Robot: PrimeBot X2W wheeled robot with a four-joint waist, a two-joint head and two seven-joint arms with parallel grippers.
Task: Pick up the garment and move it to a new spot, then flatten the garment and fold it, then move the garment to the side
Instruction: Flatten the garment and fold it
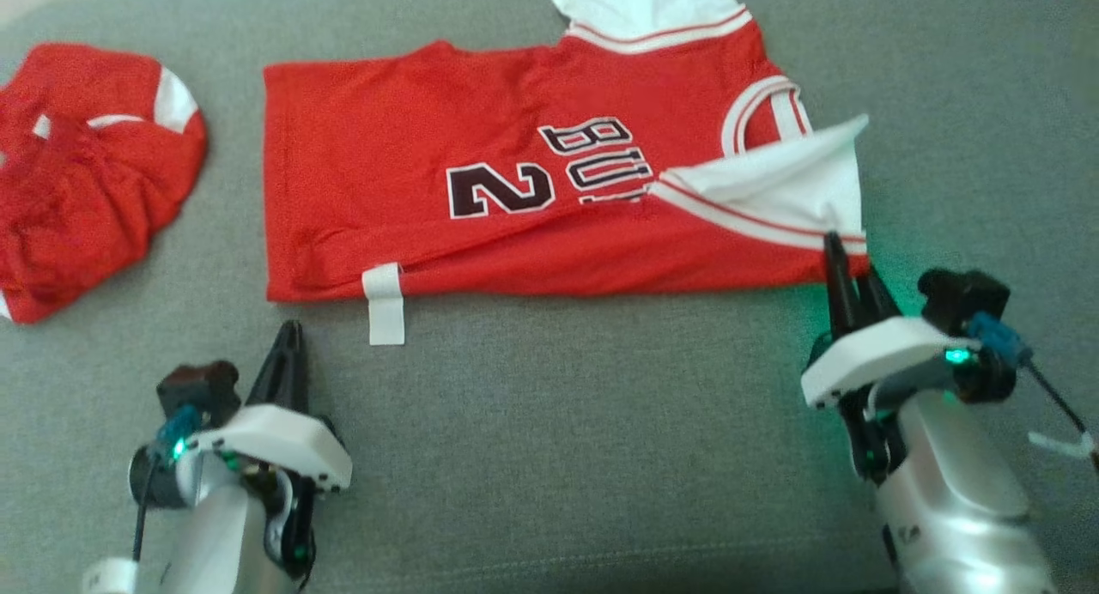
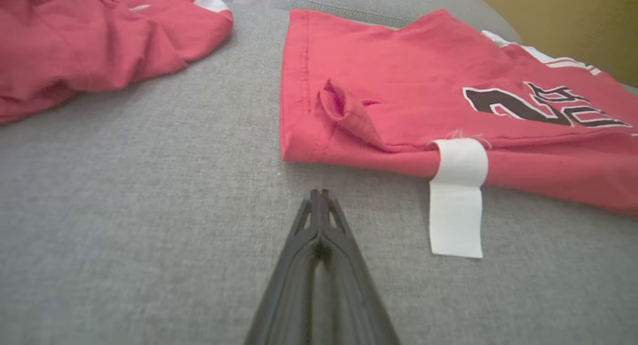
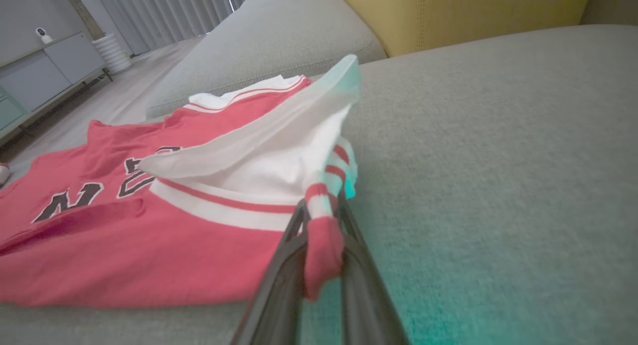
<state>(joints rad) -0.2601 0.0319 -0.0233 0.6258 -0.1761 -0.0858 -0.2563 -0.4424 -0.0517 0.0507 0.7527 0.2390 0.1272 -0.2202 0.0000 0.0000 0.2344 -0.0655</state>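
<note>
A grey sofa (image 1: 549,457) carries everything. The red jersey (image 1: 412,148) lies spread across its middle, numbers up, mostly flat, with a small pucker close to its hem corner in the left wrist view. A second, crumpled red garment (image 1: 86,182) sits well apart from the jersey's hem end. At the jersey's shoulder end, a white sleeve (image 1: 773,182) is lifted and tented over the lettering. A white tag (image 1: 385,306) hangs off the jersey's near edge onto the sofa.

The right tool (image 1: 837,255) is clamped on the striped cuff at the jersey's near shoulder corner, cloth bunched between its fingers (image 3: 294,245). The left tool (image 1: 290,341) rests with its fingers together, holding nothing, just off the jersey's near hem corner.

The cloth looks thin, light and limp. It will likely sag, drag and wrinkle rather than hold shape, and a one-corner pull would skew it. The doubled hem and banded cuff edges seem the firmest places to pinch. Taking the near hem corner with the free tool would let both corners lift together.
</note>
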